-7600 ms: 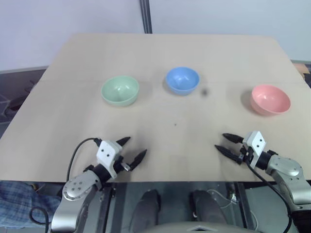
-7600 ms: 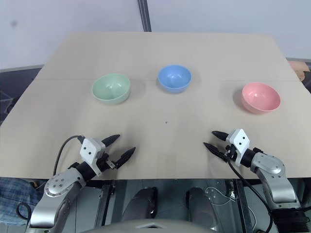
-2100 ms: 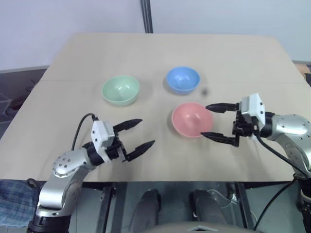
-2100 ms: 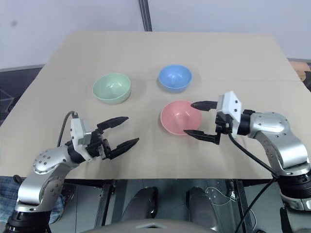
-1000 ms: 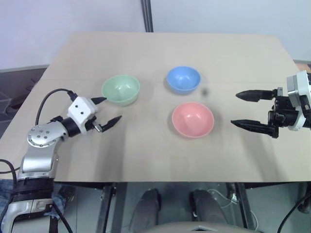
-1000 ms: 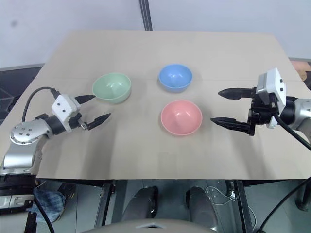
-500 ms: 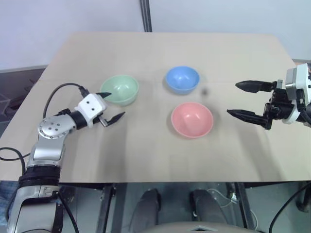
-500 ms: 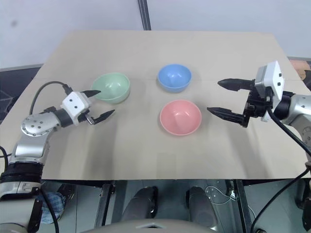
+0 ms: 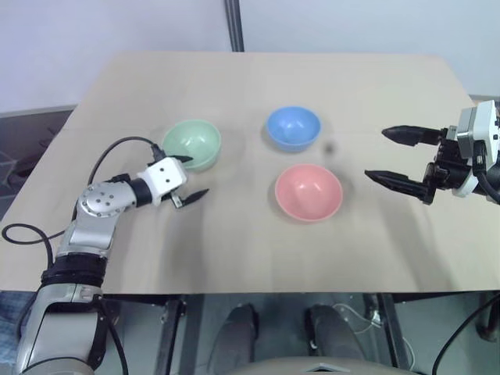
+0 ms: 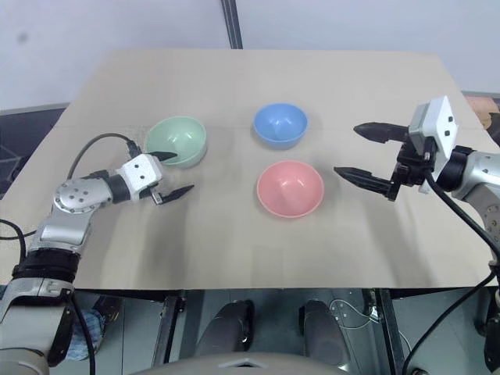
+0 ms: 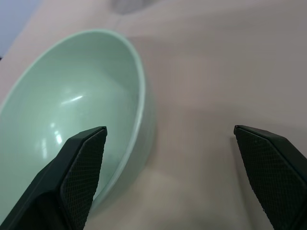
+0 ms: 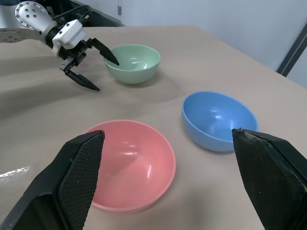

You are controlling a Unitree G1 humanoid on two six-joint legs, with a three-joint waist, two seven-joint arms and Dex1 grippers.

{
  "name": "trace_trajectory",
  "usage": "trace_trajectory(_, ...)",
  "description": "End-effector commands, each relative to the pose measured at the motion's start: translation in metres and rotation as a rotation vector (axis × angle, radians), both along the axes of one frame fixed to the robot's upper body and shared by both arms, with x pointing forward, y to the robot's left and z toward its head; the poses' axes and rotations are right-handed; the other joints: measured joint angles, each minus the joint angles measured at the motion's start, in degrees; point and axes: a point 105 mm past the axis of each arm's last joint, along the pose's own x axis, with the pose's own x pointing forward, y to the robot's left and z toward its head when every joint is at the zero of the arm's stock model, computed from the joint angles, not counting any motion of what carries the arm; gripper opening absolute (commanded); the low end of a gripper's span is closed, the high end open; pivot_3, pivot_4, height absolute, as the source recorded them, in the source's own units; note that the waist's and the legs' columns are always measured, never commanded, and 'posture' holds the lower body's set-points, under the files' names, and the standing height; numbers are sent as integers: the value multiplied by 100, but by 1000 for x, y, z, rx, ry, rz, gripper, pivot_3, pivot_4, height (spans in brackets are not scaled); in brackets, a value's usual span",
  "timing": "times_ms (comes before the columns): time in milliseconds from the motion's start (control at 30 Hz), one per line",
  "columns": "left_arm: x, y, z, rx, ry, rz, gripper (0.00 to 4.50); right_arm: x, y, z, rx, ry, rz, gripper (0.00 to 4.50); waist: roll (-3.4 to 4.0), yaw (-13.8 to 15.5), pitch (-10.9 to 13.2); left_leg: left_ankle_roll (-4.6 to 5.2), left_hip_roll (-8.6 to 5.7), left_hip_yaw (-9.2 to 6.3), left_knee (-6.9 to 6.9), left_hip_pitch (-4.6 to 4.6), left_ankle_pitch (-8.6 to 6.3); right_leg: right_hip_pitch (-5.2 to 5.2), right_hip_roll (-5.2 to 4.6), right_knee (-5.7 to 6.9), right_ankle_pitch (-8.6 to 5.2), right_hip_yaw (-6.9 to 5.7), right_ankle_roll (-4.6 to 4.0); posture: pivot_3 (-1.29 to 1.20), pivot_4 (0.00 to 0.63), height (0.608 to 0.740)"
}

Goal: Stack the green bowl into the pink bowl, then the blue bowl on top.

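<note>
Left eye view took in a broad tan table [image 9: 258, 250], matte and smooth, with a faint seam running across it behind the bowls; no writing or labels could be read on anything. Beyond the far edge stood a pale wall with a dark upright post [image 9: 233, 25]. Three plain, glossy plastic bowls of equal size sat upright and apart on the top: the green bowl [image 9: 191, 144] toward the robot's left, the blue bowl [image 9: 293, 128] farther back near the middle, and the pink bowl [image 9: 308, 192] nearest the front edge. A small dark speck [image 9: 329, 147] marked the wood just right of the blue one. Left gripper [image 9: 187, 176] had its black textured fingers spread, one tip over the green bowl's rim and the other outside the wall, without visibly gripping it. Right gripper [image 9: 394, 155] hung in the air well right of the pink bowl, its tapered fingers wide apart and holding nothing.
</note>
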Motion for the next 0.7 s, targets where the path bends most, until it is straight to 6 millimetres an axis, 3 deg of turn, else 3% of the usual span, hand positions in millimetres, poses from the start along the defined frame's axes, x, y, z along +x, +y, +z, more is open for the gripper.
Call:
trace_trajectory(33,3,0,8,4,-40,-8,3159,-2,-4,9,0,-49,-23,4500,0,-2,0,0,0,0,0,0,0,0,0,0,0,0,0,0,150,740)
trace_trajectory(233,2,-1,8,15,-44,-28,62,-2,-5,7,-6,-46,-25,4500,0,1,0,0,0,-1,1,0,0,0,-1,1,0,0,0,0,150,740)
trace_trajectory(533,0,-6,12,16,-48,-72,62,0,-7,10,0,-61,-32,4500,2,1,-1,0,-1,-2,4,1,0,1,0,4,0,0,0,0,150,740)
trace_trajectory(700,1,-26,31,18,-93,-170,62,0,-10,7,-9,-56,-41,4500,2,10,-1,0,-1,-2,5,0,0,1,0,5,0,-1,0,0,150,740)
